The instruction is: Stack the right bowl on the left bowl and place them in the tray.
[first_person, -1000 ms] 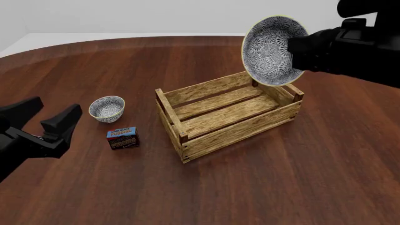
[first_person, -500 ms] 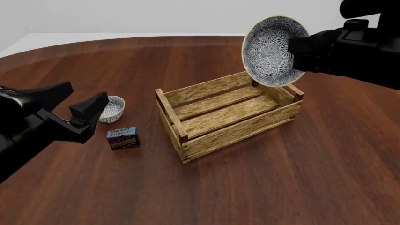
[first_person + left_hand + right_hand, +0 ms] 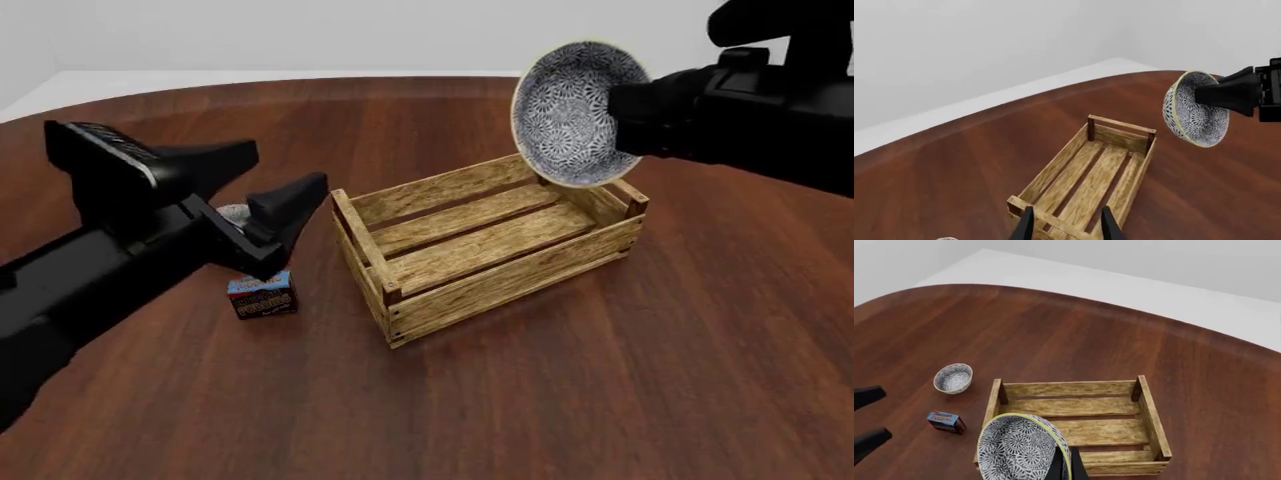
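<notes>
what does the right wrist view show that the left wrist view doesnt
Only the right wrist view shows the left bowl standing upright on the table and the pudding box near it. Only the left wrist view shows the right arm reaching in and the held bowl's outer side. Both show the tray and the right bowl tilted in the right claw.

A small blue-and-brown pudding box [image 3: 262,296] is sitting upright on the dark wooden table [image 3: 561,390], left of centre in the front view. In the right wrist view it [image 3: 946,421] is lying at the lower left, casting a short shadow.
</notes>
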### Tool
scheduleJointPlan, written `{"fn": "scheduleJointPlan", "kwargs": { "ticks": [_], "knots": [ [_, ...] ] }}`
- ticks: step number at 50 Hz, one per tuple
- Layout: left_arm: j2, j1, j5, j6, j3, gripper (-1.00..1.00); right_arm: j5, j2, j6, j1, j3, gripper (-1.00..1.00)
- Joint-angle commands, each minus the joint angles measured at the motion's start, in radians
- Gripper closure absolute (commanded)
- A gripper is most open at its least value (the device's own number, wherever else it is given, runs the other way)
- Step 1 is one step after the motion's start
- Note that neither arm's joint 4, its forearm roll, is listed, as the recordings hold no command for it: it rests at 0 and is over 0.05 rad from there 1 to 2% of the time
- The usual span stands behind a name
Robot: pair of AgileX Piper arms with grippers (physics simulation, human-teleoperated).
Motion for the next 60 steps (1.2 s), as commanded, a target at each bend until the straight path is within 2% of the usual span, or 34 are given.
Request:
{"fn": "scheduleJointPlan", "kwargs": {
  "ticks": [1, 16, 35, 60],
  "knots": [
    [-0.015, -0.08, -0.001, 0.009, -0.037, -1.0, 0.044, 0.0, -0.024, -0.03, -0.022, 1.0],
    [0.055, -0.169, -0.004, 0.008, -0.116, -1.0, 0.041, 0.007, -0.031, -0.035, -0.022, 1.0],
    [0.121, -0.238, -0.005, -0.001, -0.184, -1.0, 0.04, 0.009, -0.035, -0.027, -0.019, 1.0],
    [0.201, -0.26, -0.02, -0.019, -0.261, -1.0, 0.049, -0.012, -0.043, 0.012, -0.006, 1.0]
  ]
}}
